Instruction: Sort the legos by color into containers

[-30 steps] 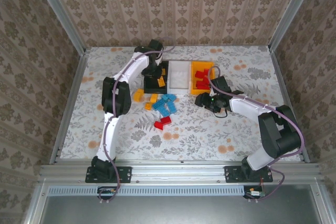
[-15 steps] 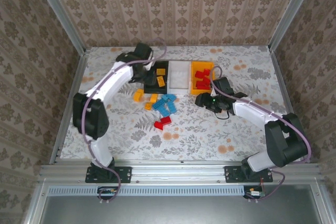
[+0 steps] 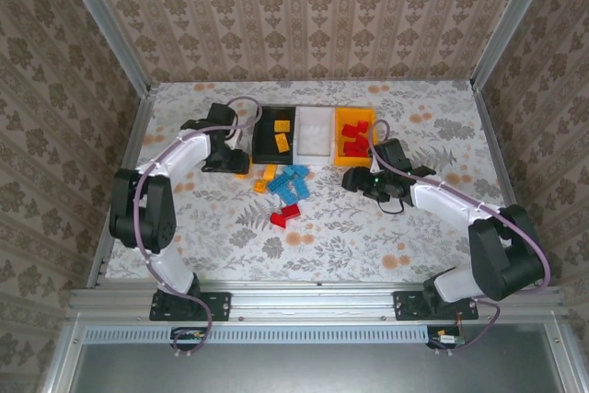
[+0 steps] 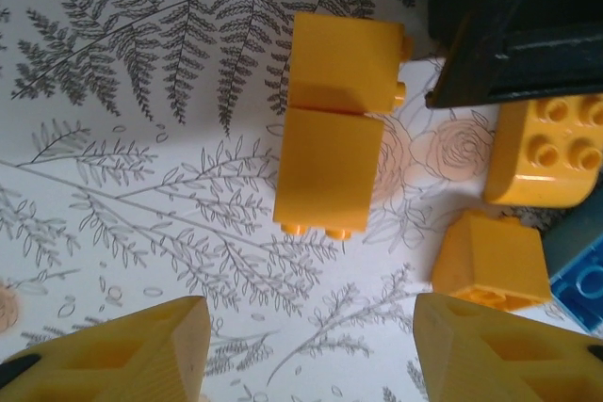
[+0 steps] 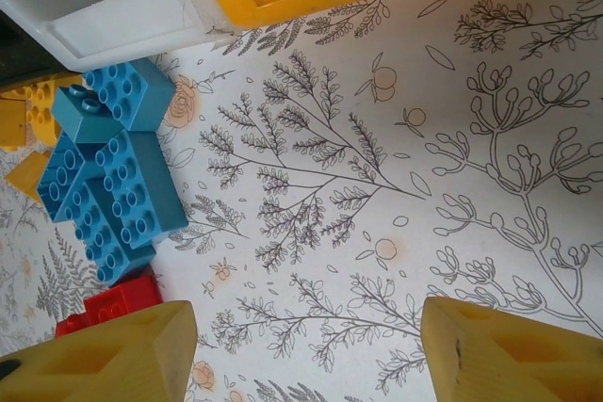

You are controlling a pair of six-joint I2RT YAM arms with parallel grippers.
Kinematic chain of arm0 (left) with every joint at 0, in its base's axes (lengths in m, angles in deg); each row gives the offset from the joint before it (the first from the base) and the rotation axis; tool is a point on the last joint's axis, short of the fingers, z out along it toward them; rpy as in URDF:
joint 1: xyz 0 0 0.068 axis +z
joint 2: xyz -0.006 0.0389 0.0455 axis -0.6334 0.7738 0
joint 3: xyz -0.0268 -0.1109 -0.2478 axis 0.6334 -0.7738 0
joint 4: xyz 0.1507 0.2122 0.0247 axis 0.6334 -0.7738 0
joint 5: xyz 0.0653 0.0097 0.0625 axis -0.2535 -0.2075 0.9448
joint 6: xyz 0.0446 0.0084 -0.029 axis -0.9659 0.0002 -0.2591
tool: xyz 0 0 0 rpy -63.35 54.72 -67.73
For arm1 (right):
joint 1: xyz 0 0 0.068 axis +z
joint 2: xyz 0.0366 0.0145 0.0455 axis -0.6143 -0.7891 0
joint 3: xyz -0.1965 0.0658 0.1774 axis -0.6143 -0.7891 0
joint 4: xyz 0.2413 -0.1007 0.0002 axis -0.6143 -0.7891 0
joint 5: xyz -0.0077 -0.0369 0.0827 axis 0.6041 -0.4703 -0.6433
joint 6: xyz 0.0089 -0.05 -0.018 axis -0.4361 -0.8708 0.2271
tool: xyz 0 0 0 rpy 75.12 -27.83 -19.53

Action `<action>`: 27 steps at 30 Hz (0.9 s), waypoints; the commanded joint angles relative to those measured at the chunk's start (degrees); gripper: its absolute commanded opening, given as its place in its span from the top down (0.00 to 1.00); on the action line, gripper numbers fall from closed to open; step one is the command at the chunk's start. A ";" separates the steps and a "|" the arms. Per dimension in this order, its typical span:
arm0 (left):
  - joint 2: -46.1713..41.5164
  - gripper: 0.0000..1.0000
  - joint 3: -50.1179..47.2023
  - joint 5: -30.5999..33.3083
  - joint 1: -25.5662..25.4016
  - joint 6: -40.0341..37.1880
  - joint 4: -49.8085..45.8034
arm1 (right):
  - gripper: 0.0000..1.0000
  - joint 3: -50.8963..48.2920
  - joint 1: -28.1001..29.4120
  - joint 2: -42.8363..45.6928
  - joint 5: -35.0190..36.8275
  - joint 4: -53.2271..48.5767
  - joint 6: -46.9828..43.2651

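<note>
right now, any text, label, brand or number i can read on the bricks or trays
None readable. The blue bricks and orange-yellow bricks show bare studs, any embossing too small to tell. The black tray, white tray and orange-yellow tray show no label. The table cover has floral print only.

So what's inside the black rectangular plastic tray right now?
Two orange-yellow plastic bricks lie in the black tray, toward its right side. Its near-left corner is hidden by the left gripper in the top view.
</note>
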State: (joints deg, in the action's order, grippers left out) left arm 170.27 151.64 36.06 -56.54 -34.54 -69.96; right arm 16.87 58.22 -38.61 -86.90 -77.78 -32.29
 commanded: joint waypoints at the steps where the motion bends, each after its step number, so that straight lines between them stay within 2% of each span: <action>1: 2.51 0.39 1.55 0.09 0.18 -1.39 1.07 | 0.33 -0.81 0.34 3.25 0.78 -2.43 -1.52; 17: 13.37 0.42 8.05 0.61 0.10 -2.61 1.37 | 0.32 -1.27 0.08 2.97 1.21 -2.14 -1.74; 20: 14.31 0.49 8.36 0.64 0.04 -2.45 1.24 | 0.32 -1.43 0.10 2.89 1.26 -1.98 -1.58; 24: 13.33 0.66 7.38 1.36 -0.23 -2.03 0.88 | 0.32 -1.61 0.08 2.88 1.31 -1.52 -1.02; 27: 11.34 0.72 5.54 1.20 -0.26 -1.41 1.29 | 0.32 -1.62 0.12 2.62 1.04 -1.05 -0.53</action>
State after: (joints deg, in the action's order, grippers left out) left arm 184.10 158.26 36.52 -56.56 -36.25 -67.88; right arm 16.00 58.20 -36.14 -86.50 -78.65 -32.86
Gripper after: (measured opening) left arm 0.327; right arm 0.681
